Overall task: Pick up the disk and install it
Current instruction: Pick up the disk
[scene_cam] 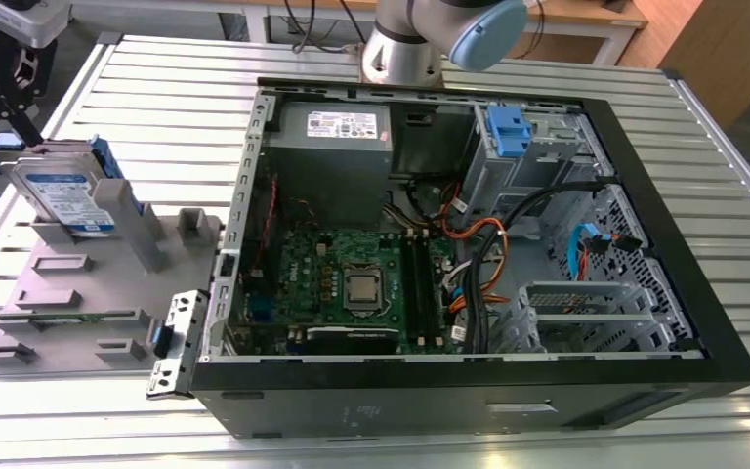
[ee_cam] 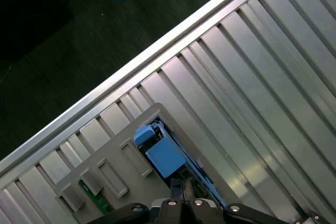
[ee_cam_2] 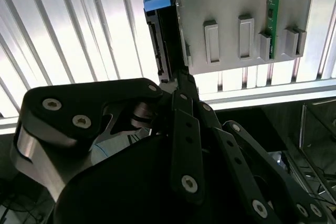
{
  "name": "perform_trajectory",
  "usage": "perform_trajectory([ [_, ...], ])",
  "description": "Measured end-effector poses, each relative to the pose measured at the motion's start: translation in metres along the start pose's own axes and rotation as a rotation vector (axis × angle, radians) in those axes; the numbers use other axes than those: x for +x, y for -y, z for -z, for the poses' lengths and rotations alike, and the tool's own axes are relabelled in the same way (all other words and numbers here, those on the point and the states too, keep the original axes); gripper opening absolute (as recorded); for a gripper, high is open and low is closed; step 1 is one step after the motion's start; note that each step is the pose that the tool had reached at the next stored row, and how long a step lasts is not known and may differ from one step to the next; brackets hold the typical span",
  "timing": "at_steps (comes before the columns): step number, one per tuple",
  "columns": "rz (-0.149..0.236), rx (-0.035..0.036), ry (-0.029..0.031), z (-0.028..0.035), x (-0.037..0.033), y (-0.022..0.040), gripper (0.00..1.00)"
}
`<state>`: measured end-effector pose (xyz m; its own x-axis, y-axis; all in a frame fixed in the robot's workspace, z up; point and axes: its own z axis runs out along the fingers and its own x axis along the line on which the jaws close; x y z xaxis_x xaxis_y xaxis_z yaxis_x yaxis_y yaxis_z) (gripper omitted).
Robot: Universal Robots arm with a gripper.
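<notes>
We are hovering the end effector (scene_cam: pixel 17 135), pressed together, right over the upright disk (scene_cam: pixel 69 200) in the grey holder (scene_cam: pixel 89 293).

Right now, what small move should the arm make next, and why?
Probably ease the gripper down onto the disk: it hangs close by the disk's upper edge, and the disk stands upright in the grey holder, outside the computer case.

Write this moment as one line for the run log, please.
phase: pick-up | disk: upright in grey holder, outside open computer case | gripper: at disk's top edge
</notes>
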<state>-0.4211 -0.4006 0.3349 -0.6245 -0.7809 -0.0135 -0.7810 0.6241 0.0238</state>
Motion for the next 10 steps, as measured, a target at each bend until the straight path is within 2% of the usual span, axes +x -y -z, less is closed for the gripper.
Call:
perform_trajectory([
  [10, 0.009, -0.0002, -0.0002, 0.0, 0.0, 0.0, 0.11],
])
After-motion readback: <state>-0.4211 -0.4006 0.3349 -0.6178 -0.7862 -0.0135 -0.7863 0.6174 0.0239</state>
